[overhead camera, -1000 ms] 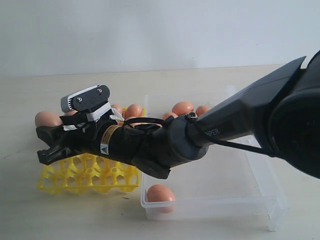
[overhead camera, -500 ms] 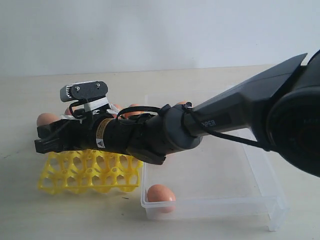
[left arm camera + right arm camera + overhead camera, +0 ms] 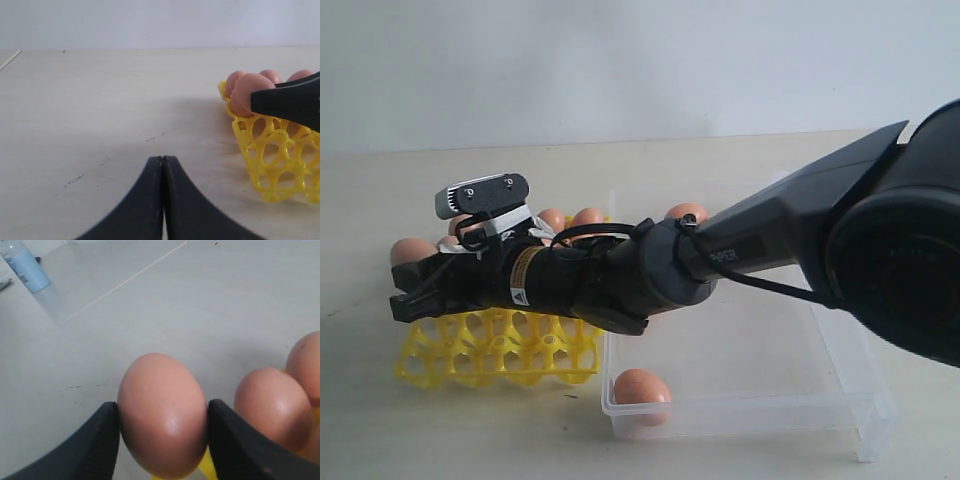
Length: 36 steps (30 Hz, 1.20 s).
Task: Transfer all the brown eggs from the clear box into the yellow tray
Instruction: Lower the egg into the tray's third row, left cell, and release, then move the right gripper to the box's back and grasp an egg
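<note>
Exterior view: the right gripper [image 3: 408,290] hangs over the yellow tray's [image 3: 500,350] far-left corner. Two brown eggs [image 3: 641,388] show in the clear box [image 3: 750,418], one in its near-left corner.

Left wrist view: the left gripper [image 3: 162,192] is closed and empty above the bench [image 3: 100,110].

Right wrist view: the jaws stand wide, clamping one egg [image 3: 162,405], with two more beside it.

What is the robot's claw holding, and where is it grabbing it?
The right gripper holds one brown egg, pinched on its two opposite sides between the fingers. The left gripper is shut and holds nothing.
</note>
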Tool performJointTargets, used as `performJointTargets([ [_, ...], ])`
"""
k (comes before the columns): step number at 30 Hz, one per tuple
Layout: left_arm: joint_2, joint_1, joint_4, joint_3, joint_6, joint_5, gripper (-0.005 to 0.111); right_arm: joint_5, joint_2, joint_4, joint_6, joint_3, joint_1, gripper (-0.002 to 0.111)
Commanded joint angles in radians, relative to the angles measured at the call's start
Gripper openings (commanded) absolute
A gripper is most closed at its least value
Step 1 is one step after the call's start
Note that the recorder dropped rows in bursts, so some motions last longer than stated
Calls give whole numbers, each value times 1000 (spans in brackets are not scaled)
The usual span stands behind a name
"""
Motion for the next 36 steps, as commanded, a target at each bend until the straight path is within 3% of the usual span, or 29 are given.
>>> performJointTargets([
  [1,-6,-9,-6,-4,-2,-12,0,-3,10,-5,-39,-11,-4,24],
  [10,-6,-9,-6,-4,-2,-12,0,27,11,6,-39,-11,-4,45],
  [22,-6,-9,-6,-4,-2,-12,0,29,9,14,-39,-11,-4,62],
  [27,-6,-9,-6,-4,-2,-12,0,55,-51,7,-39,-9,-4,62],
  [30,-6,-9,-6,-4,-2,-12,0,249,-209,-43,-65,-9,-9,57],
  [36,-6,-9,-6,-4,-2,-12,0,1177,-444,-30,-295,-7,-47,23],
])
